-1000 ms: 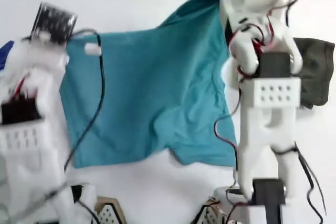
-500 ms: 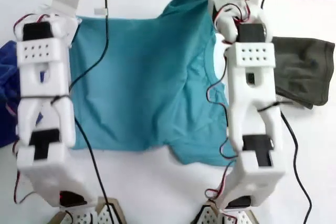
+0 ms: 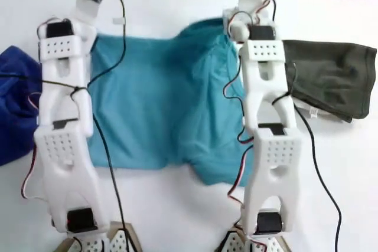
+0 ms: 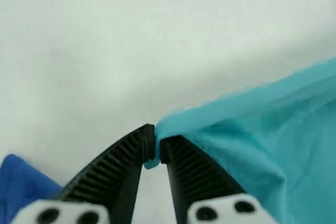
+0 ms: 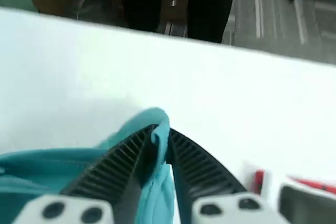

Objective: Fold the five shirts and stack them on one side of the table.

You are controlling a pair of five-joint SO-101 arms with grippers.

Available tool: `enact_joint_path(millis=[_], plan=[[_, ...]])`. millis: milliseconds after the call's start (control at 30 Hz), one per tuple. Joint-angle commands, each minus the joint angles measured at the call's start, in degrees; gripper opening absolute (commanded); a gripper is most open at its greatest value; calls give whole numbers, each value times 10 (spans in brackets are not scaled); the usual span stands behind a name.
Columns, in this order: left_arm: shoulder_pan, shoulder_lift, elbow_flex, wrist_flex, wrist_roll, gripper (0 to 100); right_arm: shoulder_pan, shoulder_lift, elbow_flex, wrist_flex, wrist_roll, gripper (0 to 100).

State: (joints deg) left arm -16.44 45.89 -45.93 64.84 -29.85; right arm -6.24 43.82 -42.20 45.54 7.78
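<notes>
Both arms now reach farther toward 12 o'clock. Teal shirt (image 3: 159, 104) lies flatter at centre of table (image 3: 177, 205). Left gripper (image 4: 156, 142) pinches shirt corner, right gripper (image 5: 161, 136) pinches far edge. Shirt seems ready for fold.

Teal shirt (image 3: 159, 110) is spread across the middle of the white tabletop (image 3: 171, 205). It lies mostly flat with soft wrinkles, and its near edge is uneven, with a flap sagging forward on the right. Both far corners are pinched: left hand (image 4: 152, 148) clamped tight on one, right hand (image 5: 160, 137) on the other. Far left, a dark blue shirt (image 3: 15, 110) lies bunched in a heap. Over on the right, an olive shirt (image 3: 336, 81) lies folded and flat.
</notes>
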Motion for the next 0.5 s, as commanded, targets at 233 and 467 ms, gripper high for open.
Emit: enact_joint_path(millis=[233,467], plan=[[6,99,-111,59,3,25,-4,94,-116,65,-4,19],[7,102,-217,177,3,25,0,95,-246,197,-1,19]])
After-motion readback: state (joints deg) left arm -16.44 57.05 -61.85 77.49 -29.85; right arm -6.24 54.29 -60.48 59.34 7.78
